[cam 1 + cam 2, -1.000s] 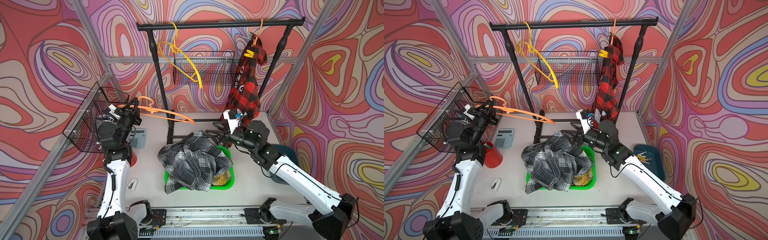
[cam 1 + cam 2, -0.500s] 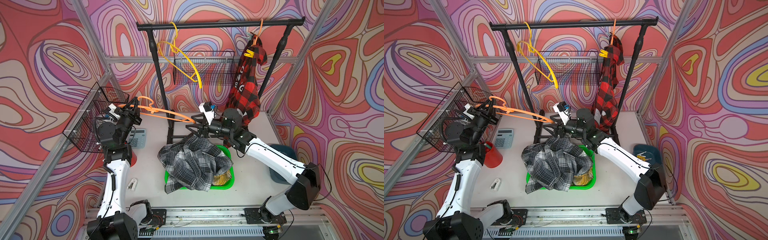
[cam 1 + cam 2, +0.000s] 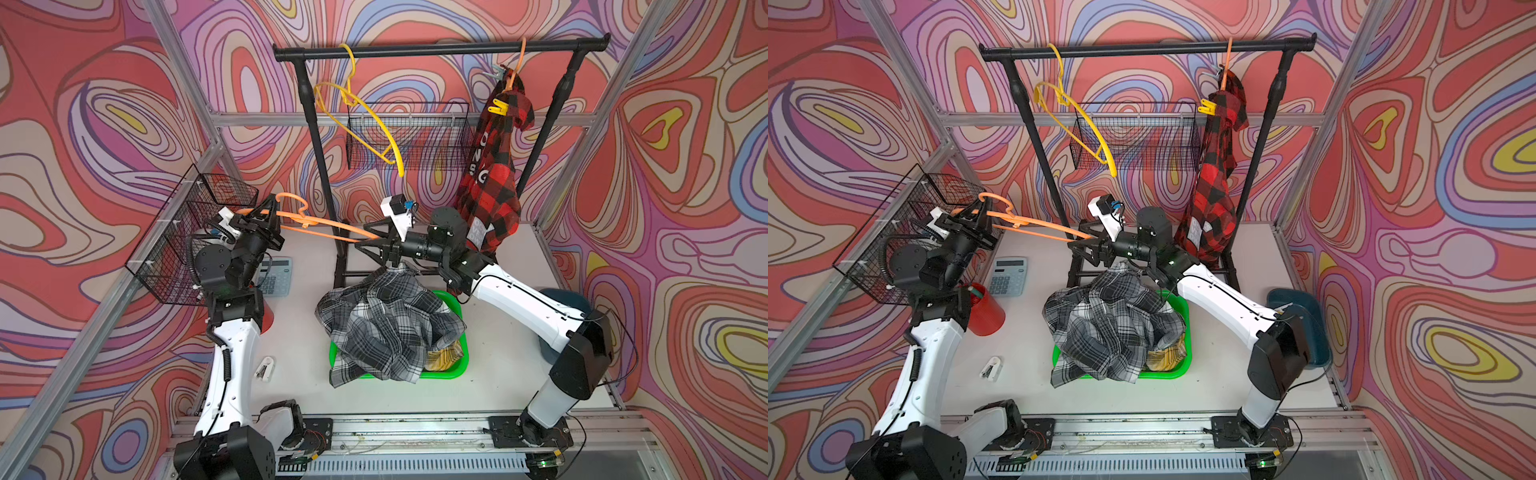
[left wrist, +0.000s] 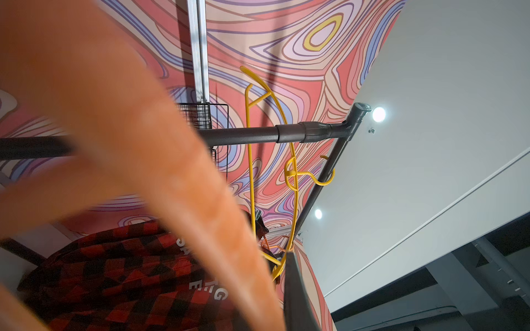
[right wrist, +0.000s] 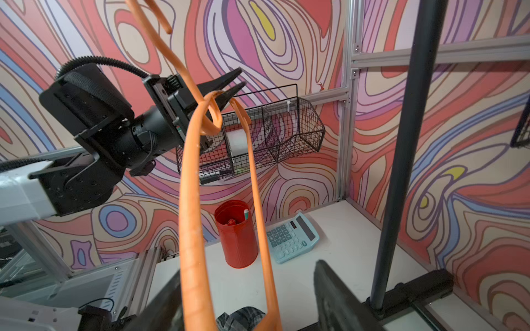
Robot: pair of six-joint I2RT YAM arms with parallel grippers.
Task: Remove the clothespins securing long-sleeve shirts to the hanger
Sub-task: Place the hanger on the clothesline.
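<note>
The left fingers are clamped on one arm of an orange hanger, holding it bare and roughly level above the tabletop. The right fingers stand apart at its far end, the hanger's two arms passing between them; one finger is clear of the arms. The red shirt hangs from the rail at the right end, with a yellow clothespin on its shoulder and a pale clothespin just above, by the hook. The grey shirt lies heaped over the green bin, on top of the yellow shirt.
</note>
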